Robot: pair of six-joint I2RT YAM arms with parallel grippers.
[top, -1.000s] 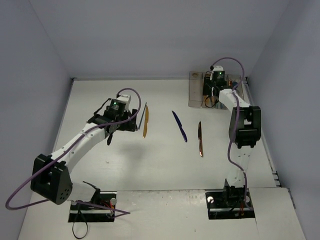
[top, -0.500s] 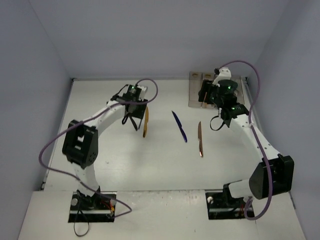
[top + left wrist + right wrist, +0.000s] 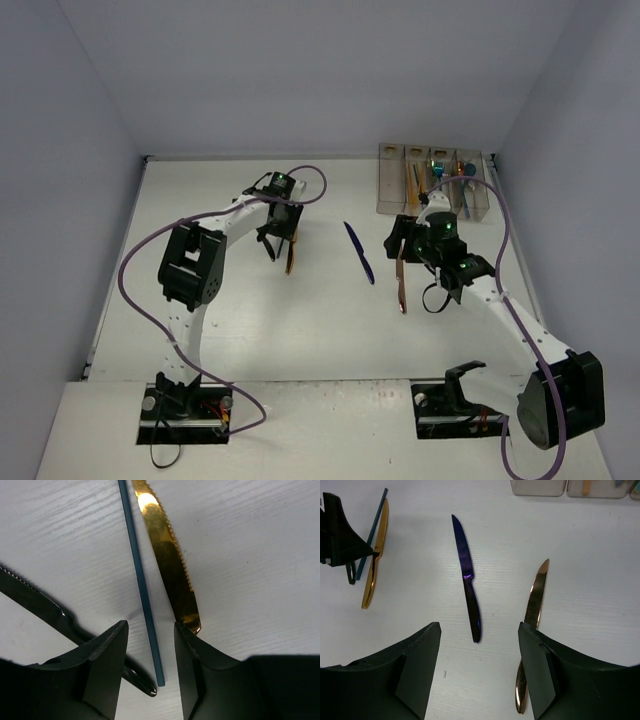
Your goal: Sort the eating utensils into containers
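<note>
**Gold, purple and copper knives lying loose on the table, both grippers gaping**

Well to the left of the purple knife (image 3: pixel 359 253), the left gripper (image 3: pixel 150 630) is hanging low over the white table (image 3: pixel 250 330). Its jaws are standing apart and gripping nothing. A black knife (image 3: pixel 50 612) is running under its left finger. A thin teal stick (image 3: pixel 142 590) is running between the two fingers (its near end is showing in the gap). A gold knife (image 3: pixel 167 560) is lying just beside the stick, on the side nearer the purple knife, with its serrated edge facing away from the stick.

The purple knife is resting alone at mid-table, clear of its neighbours. Just to its right, a copper knife (image 3: pixel 532 615) is lying roughly parallel to it. The right gripper (image 3: pixel 477 630) is hovering over this pair with its jaws spread wide and empty. The purple knife's handle is showing between them, and the copper knife is passing by the right finger.

Beyond the purple knife and to its right, the containers (image 3: pixel 390 195) are sitting against the far wall, already holding several utensils.
</note>
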